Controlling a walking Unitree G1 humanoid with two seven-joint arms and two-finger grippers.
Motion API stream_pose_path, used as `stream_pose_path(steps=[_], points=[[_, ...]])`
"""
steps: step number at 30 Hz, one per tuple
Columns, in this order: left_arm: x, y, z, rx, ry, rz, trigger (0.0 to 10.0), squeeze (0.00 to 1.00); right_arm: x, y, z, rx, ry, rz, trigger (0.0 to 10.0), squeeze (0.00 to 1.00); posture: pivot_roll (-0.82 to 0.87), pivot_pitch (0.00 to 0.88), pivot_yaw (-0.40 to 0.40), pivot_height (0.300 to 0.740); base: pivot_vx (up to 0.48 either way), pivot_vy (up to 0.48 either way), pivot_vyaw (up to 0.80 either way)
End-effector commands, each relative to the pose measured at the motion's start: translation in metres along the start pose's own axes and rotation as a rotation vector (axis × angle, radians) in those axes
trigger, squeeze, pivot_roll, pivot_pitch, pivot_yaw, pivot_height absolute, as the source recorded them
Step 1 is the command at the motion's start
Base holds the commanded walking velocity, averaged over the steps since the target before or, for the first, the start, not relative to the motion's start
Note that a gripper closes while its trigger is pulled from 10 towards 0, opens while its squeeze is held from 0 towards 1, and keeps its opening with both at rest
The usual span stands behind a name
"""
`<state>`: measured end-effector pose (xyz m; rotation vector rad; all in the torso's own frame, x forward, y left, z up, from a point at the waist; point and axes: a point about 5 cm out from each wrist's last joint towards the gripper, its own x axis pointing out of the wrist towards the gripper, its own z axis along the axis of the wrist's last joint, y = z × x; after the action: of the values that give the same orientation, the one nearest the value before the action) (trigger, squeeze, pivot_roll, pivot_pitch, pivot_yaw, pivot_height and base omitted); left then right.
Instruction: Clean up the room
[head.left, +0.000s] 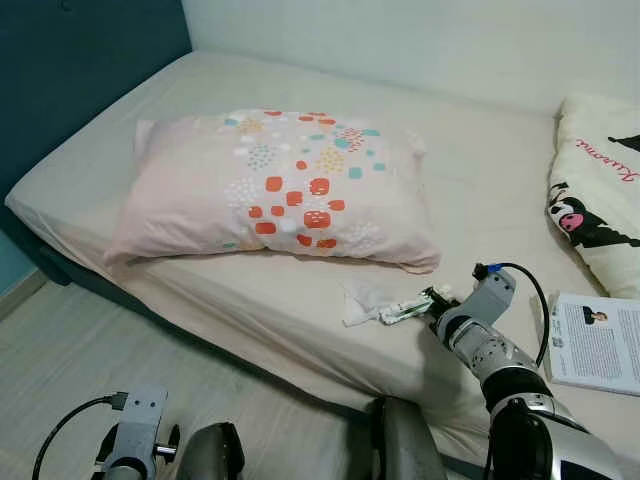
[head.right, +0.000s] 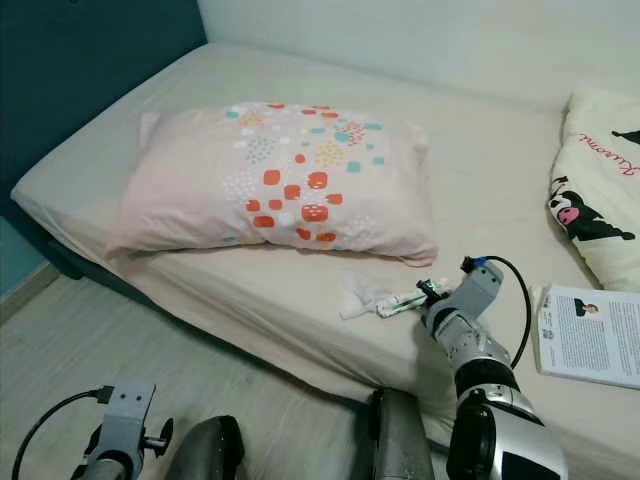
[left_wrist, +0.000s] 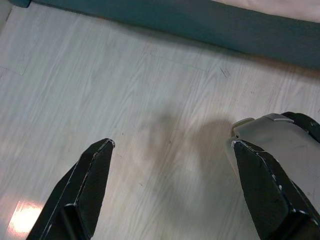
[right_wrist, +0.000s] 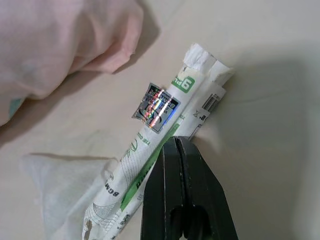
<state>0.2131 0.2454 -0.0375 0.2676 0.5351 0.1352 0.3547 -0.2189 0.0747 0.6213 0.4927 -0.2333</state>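
Right claw is shut, empty, at a crumpled white-and-green paper wrapper, which lies on the cream-sheeted bed just beside a crumpled white tissue, below the pink patterned pillow. Judged: litter pickup under way. Left claw hangs idle over pale wood floor, fingers spread, holding nothing.

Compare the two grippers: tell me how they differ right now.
The right gripper is stretched out over the bed, fingers shut together against a white-and-green wrapper lying by a crumpled tissue. The left gripper hangs low over the wooden floor, fingers spread wide apart, holding nothing. Both have two long black fingers.
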Motion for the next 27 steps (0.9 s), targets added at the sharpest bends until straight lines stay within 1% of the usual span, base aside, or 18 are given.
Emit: stream_pose_path(steps=[1,2,3,4,7,12,16,18,19,20,21,22,26,27], points=[[-0.004,0.005,-0.008,0.026,0.02,-0.001,10.0,0.0,0.001,-0.003,-0.009,-0.027,0.055,-0.018,0.0,0.0,0.02,0.254,-0.014,0.549,0.0,0.0,0.0],[-0.004,0.005,-0.008,0.027,0.02,-0.002,10.0,0.0,0.001,-0.004,-0.01,-0.027,0.052,-0.022,10.0,0.0,0.02,0.254,-0.012,0.549,0.0,0.0,0.0],[-0.004,0.005,-0.008,0.027,0.02,-0.002,10.0,0.0,0.001,-0.004,-0.01,-0.027,0.052,-0.022,10.0,0.0,0.02,0.254,-0.012,0.549,0.0,0.0,0.0],[-0.004,0.005,-0.007,0.028,0.018,-0.004,10.0,0.0,0.0,-0.004,-0.008,-0.002,0.037,-0.01,10.0,1.0,0.02,0.253,-0.011,0.549,0.0,0.0,0.0],[-0.004,0.004,-0.006,0.031,0.012,-0.009,10.0,0.0,0.0,0.001,-0.005,0.068,0.006,0.052,10.0,1.0,0.02,0.258,-0.003,0.549,0.0,0.0,0.0],[-0.005,0.005,-0.006,0.037,0.005,-0.014,10.0,0.0,0.001,0.004,-0.005,0.091,-0.002,0.071,10.0,1.0,0.02,0.267,0.0,0.549,0.0,0.0,0.0],[-0.005,0.005,-0.006,0.039,0.001,-0.015,10.0,0.0,0.001,0.006,-0.004,0.098,-0.007,0.079,10.0,1.0,0.02,0.272,0.001,0.549,0.0,0.0,0.0],[-0.006,0.004,-0.004,0.038,-0.007,-0.017,10.0,0.0,0.001,0.016,0.003,0.095,-0.031,0.138,10.0,1.0,0.02,0.281,-0.003,0.549,0.0,0.0,0.0],[-0.006,0.004,-0.004,0.038,-0.007,-0.017,10.0,0.0,0.001,0.016,0.003,0.095,-0.031,0.138,10.0,1.0,0.02,0.281,-0.003,0.549,0.0,0.0,0.0],[-0.006,0.004,-0.004,0.038,-0.012,-0.018,10.0,0.0,0.001,0.021,0.006,0.085,-0.039,0.163,10.0,1.0,0.02,0.286,-0.006,0.549,0.0,0.0,0.0],[-0.006,0.004,-0.004,0.038,-0.012,-0.018,10.0,0.0,0.001,0.021,0.006,0.085,-0.039,0.163,10.0,1.0,0.02,0.286,-0.006,0.549,0.0,0.0,0.0],[-0.006,0.004,-0.003,0.036,-0.017,-0.017,10.0,0.0,0.001,0.025,0.011,0.083,-0.05,0.181,10.0,1.0,0.02,0.289,-0.012,0.549,0.0,0.0,0.0],[-0.006,0.004,-0.002,0.033,-0.024,-0.016,10.0,0.0,0.0,0.028,0.016,0.082,-0.061,0.198,10.0,1.0,0.02,0.294,-0.014,0.549,0.0,0.0,0.0],[-0.007,0.004,-0.003,0.032,-0.024,-0.015,10.0,0.0,0.0,0.027,0.016,0.081,-0.057,0.183,10.0,1.0,0.02,0.297,-0.013,0.549,0.0,0.0,0.0]])
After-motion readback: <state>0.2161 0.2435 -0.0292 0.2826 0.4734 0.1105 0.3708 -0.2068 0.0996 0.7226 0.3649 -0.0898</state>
